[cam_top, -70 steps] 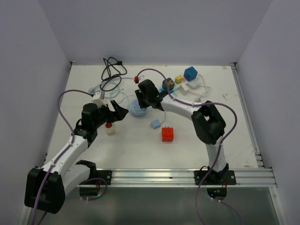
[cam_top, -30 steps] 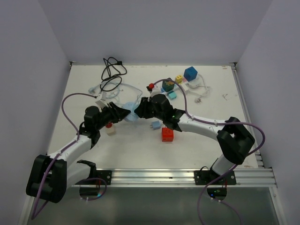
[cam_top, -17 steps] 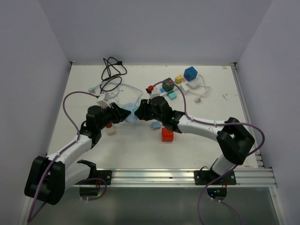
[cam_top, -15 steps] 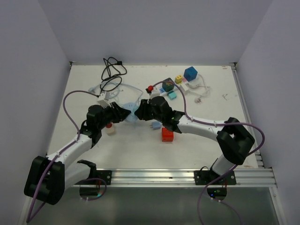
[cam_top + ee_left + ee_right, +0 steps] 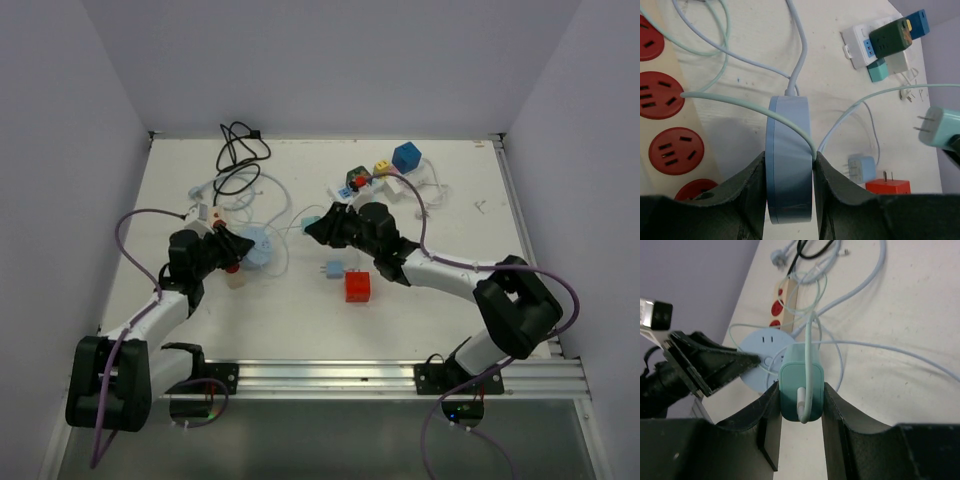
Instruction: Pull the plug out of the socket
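Observation:
The socket [image 5: 790, 165] is a round pale-blue disc, standing on edge between the fingers of my left gripper [image 5: 789, 156], which is shut on it. In the top view the socket [image 5: 262, 245] sits left of centre. The plug [image 5: 800, 385] is a teal block with a thin pale cable, and my right gripper [image 5: 800, 390] is shut on its sides. The plug [image 5: 940, 127] hangs clear of the socket with both bare prongs showing. In the right wrist view the socket [image 5: 762, 365] lies a short way beyond the plug.
A beige power strip with red outlets [image 5: 660, 100] lies under my left gripper. A small blue adapter [image 5: 333, 269] and a red cube adapter [image 5: 358, 287] sit near the centre. A white strip with coloured adapters [image 5: 375, 178] and a black cable [image 5: 240, 150] lie at the back.
The grippers met at the socket before. Now the right gripper has drawn away to the right with the plug, and the left has shifted left with the socket. Plug and socket are apart.

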`<action>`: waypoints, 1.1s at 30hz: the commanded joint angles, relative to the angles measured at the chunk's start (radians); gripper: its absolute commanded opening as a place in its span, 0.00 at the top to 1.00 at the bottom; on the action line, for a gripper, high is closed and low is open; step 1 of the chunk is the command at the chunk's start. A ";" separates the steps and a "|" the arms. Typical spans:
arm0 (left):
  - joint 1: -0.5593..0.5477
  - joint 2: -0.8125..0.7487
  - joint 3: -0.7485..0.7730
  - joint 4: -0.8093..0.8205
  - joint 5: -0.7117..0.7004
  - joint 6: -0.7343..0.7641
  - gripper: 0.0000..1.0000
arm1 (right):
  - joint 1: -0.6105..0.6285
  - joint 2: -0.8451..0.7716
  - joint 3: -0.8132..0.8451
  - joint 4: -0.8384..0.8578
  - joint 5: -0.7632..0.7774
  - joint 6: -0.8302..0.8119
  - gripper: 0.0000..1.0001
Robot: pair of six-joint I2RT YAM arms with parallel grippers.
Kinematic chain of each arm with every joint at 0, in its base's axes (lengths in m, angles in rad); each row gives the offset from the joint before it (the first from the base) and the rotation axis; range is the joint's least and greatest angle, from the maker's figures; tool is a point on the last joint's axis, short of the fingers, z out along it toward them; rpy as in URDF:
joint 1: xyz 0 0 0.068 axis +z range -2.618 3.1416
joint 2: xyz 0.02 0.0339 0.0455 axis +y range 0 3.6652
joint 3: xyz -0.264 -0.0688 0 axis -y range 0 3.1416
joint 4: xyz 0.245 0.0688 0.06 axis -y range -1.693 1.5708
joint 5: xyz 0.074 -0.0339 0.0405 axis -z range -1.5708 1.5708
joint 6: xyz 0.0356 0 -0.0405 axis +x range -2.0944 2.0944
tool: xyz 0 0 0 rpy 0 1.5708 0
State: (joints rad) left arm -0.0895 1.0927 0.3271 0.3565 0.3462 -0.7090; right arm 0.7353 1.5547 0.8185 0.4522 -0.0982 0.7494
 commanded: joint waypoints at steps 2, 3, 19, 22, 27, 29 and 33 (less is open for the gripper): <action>0.022 -0.030 0.030 -0.010 -0.068 0.040 1.00 | -0.017 -0.062 0.057 0.102 -0.009 0.004 1.00; 0.020 -0.033 0.033 -0.014 -0.082 0.051 1.00 | -0.013 -0.061 0.067 0.067 0.017 -0.021 1.00; 0.011 0.239 0.222 0.058 -0.064 0.037 0.26 | 0.016 0.109 0.269 -0.376 0.071 -0.150 1.00; 0.010 0.227 0.262 0.013 -0.079 0.046 0.16 | 0.019 0.131 0.280 -0.392 0.054 -0.165 1.00; 0.001 0.150 0.334 -0.105 -0.110 0.085 0.04 | 0.033 0.156 0.291 -0.415 0.037 -0.193 0.78; -0.003 0.110 0.372 -0.155 -0.128 0.098 0.02 | 0.041 0.162 0.301 -0.426 0.020 -0.211 0.67; -0.004 0.069 0.446 -0.307 -0.183 0.161 0.00 | 0.061 0.176 0.324 -0.477 0.003 -0.235 0.48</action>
State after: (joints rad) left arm -0.0887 1.2026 0.6949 0.1684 0.2214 -0.6228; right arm 0.7792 1.7199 1.0885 0.0044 -0.0589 0.5575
